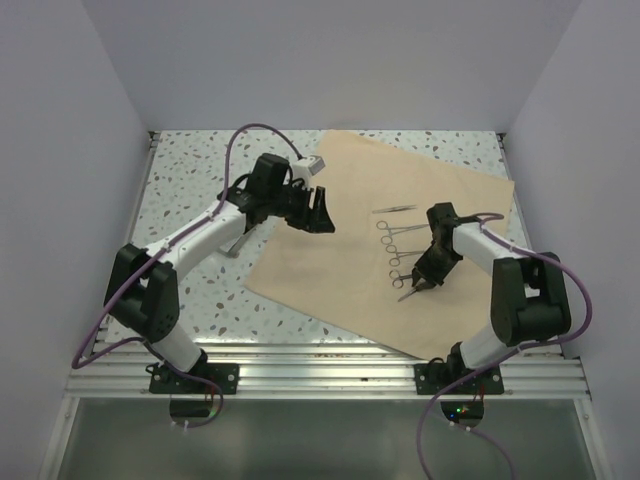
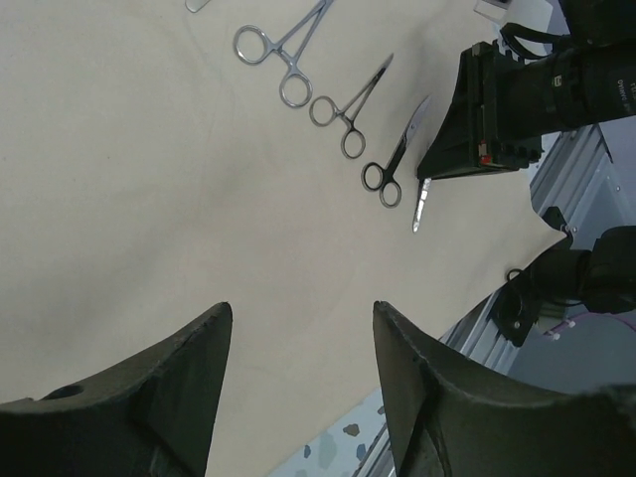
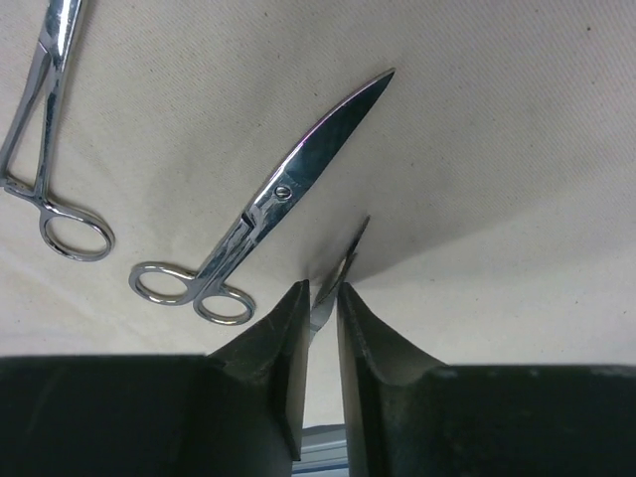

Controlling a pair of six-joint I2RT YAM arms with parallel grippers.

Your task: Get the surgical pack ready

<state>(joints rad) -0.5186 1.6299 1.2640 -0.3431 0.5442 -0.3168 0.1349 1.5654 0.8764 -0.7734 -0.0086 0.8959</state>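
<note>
The tan wrap sheet (image 1: 330, 260) lies spread on the speckled table. Several thin steel scissor-handled instruments (image 1: 398, 250) lie in a row on its right half. The left wrist view shows forceps (image 2: 283, 55) and scissors (image 2: 393, 164). My right gripper (image 1: 415, 290) is at the near end of the row, shut on a thin flat steel instrument (image 3: 338, 273) whose tip touches the sheet beside the scissors (image 3: 268, 214). My left gripper (image 1: 322, 215) is open and empty above the sheet's left part (image 2: 149, 199). No gauze shows.
A small grey metal piece (image 1: 236, 247) shows under the left forearm; I cannot tell what it is. Tweezers (image 1: 395, 208) lie at the far end of the row. White walls close in the table on three sides, and an aluminium rail (image 1: 330, 370) runs along the near edge.
</note>
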